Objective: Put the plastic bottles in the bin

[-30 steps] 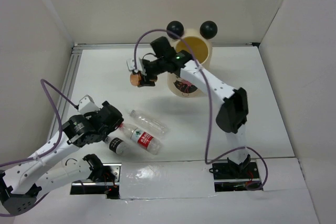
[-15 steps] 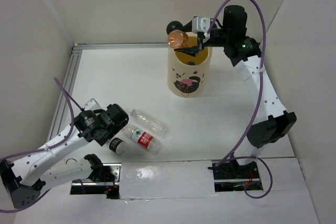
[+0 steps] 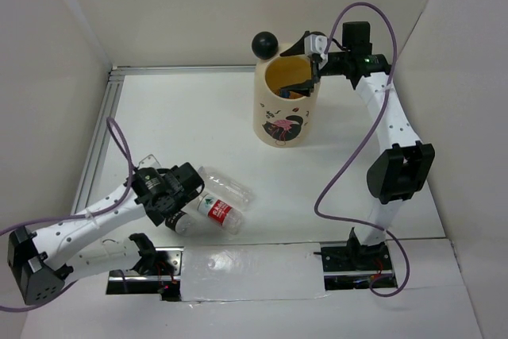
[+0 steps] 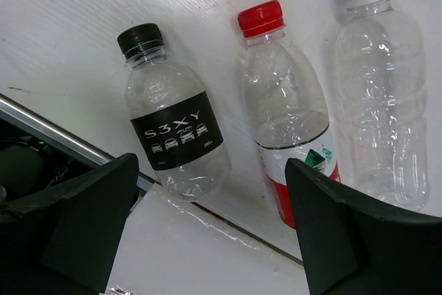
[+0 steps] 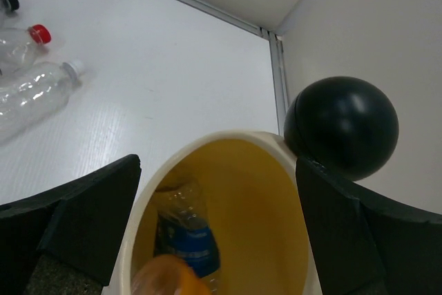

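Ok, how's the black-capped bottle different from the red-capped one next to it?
The black-capped bottle is shorter and rounder; the red-capped bottle is longer. The black-capped one wears a black label with white lettering, the red-capped one a red, white and green label. Both are clear plastic, lying side by side with caps pointing the same way.

Top view: 2nd ball ear of bin [image 3: 274, 121] hidden behind right gripper [image 3: 302, 67]; bin contents too small to tell. Partly under left gripper [image 3: 190, 196]: black-label bottle [image 3: 176, 221]. Right wrist view: orange bottle [image 5: 162, 278] blurred, cut by bottom edge; blue-label bottle [image 5: 185, 236] dim, partly behind it. Cropped by left edge: red-label bottle [image 5: 24, 41], clear bottle [image 5: 31, 101], black-label bottle. Left wrist view: red-label bottle base behind finger [image 4: 345, 240], label print unreadable.
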You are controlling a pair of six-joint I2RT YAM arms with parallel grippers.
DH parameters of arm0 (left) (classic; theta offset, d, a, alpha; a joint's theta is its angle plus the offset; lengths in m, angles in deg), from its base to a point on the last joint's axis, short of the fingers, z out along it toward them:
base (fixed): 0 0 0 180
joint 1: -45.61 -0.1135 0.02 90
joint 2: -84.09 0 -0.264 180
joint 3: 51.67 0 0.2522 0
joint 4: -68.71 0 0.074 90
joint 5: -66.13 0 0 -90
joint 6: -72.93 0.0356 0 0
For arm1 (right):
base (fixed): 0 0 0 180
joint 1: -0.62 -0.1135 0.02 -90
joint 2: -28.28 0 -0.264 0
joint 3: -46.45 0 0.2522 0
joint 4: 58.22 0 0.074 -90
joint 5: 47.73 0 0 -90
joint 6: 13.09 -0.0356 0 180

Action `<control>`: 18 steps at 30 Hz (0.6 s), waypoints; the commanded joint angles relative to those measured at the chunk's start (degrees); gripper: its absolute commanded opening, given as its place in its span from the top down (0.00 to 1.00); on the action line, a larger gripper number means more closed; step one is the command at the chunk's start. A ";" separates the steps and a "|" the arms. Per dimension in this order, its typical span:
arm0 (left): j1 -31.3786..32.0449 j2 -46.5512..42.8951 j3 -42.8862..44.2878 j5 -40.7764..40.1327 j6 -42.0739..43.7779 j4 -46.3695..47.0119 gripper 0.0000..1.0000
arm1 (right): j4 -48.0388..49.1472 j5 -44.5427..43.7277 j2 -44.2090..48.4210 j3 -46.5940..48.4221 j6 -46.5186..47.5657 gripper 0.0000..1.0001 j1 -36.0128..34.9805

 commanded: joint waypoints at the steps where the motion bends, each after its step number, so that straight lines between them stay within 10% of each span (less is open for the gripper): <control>1: 1.24 2.80 -0.34 -0.26 -3.22 0.50 0.00 | -3.20 5.52 4.07 0.94 0.82 0.00 0.08; 18: -2.09 2.18 -13.00 9.15 -6.22 8.76 0.05 | -10.93 16.33 22.45 -21.56 2.92 0.00 15.01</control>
